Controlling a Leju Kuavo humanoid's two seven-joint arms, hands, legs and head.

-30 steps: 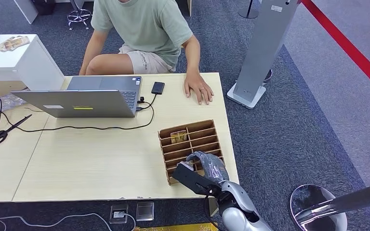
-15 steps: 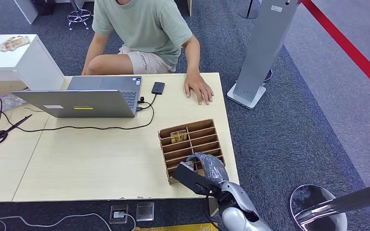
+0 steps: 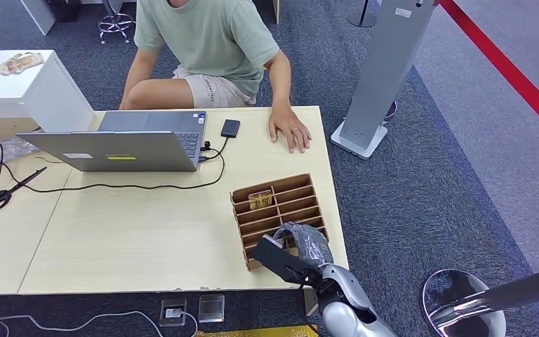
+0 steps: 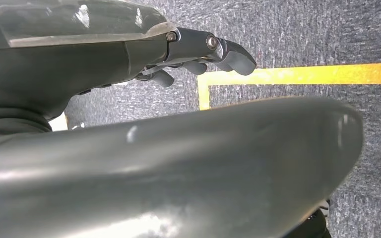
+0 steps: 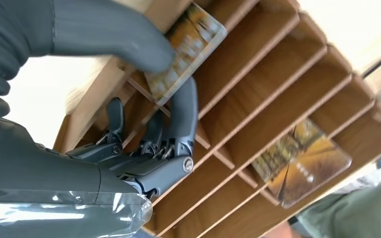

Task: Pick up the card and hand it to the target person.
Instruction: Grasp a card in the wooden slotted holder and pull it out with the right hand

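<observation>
Right hand (image 3: 296, 247) down in the near end of the wooden slotted rack (image 3: 276, 210) at the table's (image 3: 147, 232) near right – thumb (image 5: 114, 34) and a finger (image 5: 182, 111) pinching a card (image 5: 184, 47) upright in a near slot. Second card (image 3: 260, 200) in a far slot, toward the seated person (image 3: 210, 49), whose hand (image 3: 289, 130) lies flat on the far edge. Left hand (image 4: 198, 52) hanging over carpet – fingers extended, holding nothing. Laptop (image 3: 123, 144) far left.

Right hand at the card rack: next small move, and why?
Probably lift straight up out of the slot. The right hand already pinches the near card between thumb and fingers, but the card still sits between the wooden rack's dividers; the person's hand waits beyond.
</observation>
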